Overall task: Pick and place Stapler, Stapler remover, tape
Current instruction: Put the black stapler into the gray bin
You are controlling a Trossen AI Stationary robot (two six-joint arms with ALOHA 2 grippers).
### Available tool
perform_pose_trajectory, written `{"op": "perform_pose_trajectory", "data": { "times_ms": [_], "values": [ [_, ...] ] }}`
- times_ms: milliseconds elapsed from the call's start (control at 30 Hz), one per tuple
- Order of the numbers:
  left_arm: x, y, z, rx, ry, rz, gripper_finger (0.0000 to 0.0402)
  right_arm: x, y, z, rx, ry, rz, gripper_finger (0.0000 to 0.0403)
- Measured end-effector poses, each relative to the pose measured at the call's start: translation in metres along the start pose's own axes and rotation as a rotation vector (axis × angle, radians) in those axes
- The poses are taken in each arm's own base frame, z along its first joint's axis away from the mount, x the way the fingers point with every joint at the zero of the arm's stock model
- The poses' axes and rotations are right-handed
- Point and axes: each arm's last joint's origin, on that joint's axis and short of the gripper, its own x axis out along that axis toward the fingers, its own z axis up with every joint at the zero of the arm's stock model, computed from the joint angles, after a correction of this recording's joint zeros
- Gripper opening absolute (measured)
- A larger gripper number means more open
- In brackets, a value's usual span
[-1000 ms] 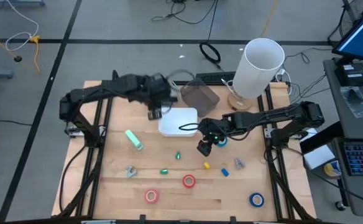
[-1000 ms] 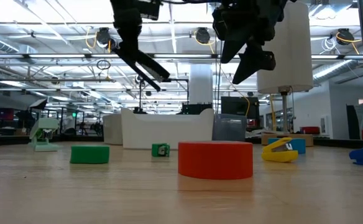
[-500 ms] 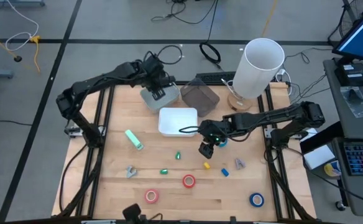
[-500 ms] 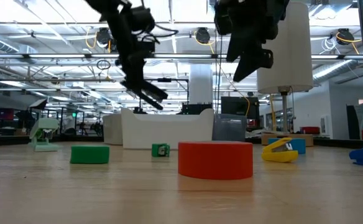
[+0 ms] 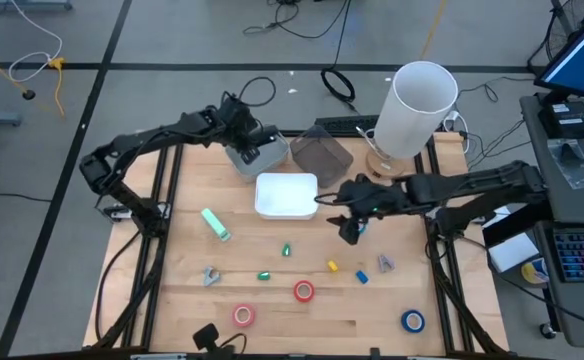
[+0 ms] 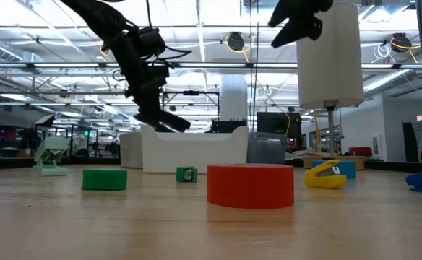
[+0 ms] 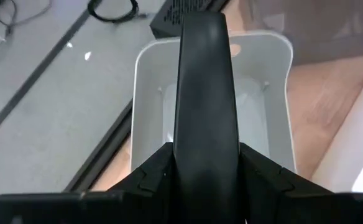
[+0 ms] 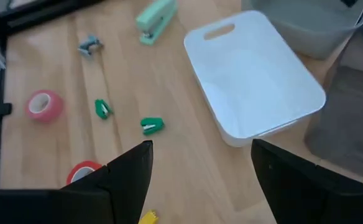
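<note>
A long black stapler (image 7: 203, 74) is in my left gripper (image 5: 250, 148), which hangs over the grey bin (image 5: 244, 165) at the table's far side. A green stapler (image 5: 215, 224) lies on the table left of the middle. Staple removers lie scattered: green (image 5: 286, 250), green (image 5: 264, 275), yellow (image 5: 332, 266), blue (image 5: 362, 277) and grey (image 5: 210, 275). Pink tape (image 5: 243, 316), red tape (image 5: 303, 291) and blue tape (image 5: 412, 321) lie flat near the front edge. My right gripper (image 5: 350, 230) is open and empty, high over the table right of the white tray (image 5: 287, 195). My left gripper pinches the black stapler's rear end (image 7: 205, 155) between its two fingers (image 7: 150, 177). The stapler runs forward along the fingers. It slants down over the grey bin (image 7: 147, 93), and its free tip (image 6: 175, 124) is lifted clear.
A dark clear bin (image 5: 324, 155) stands right of the grey one. A tall white cylinder (image 5: 417, 110) stands on a wooden base at the far right. Another blue-grey remover (image 5: 385, 263) lies right of the yellow one. Bare wood lies between the white tray and the small items.
My left gripper has carried the black stapler from beside the white tray toward the far edge, to over the grey bin, sinking and turning as it went. My right gripper has risen, rolled and drifted a little toward the right edge, still open.
</note>
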Motion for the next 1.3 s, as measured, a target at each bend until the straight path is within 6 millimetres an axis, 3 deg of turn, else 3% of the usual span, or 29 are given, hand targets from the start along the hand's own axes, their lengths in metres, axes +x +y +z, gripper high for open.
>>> {"op": "perform_pose_trajectory", "data": {
  "times_ms": [100, 267, 667, 933, 1300],
  "values": [
    [0.008, -0.002, -0.012, -0.005, 0.046, -0.004, 0.0136, -0.010, -0.002, 0.004, 0.018, -0.046, 0.018, 0.0265],
    [0.015, -0.006, -0.014, -0.026, -0.030, 0.004, 0.0136, -0.018, -0.004, 0.006, 0.030, -0.074, 0.029, 0.0263],
    [0.019, -0.008, -0.021, -0.057, -0.003, 0.046, 0.0136, -0.016, -0.003, 0.005, 0.065, -0.068, 0.033, 0.0263],
    [0.031, -0.011, -0.039, -0.060, 0.007, 0.050, 0.0136, -0.016, -0.003, 0.005, 0.065, -0.069, 0.033, 0.0263],
    [0.038, -0.012, -0.047, -0.055, -0.043, 0.056, 0.0136, -0.016, -0.003, 0.005, 0.085, -0.068, 0.035, 0.0263]
  ]
}}
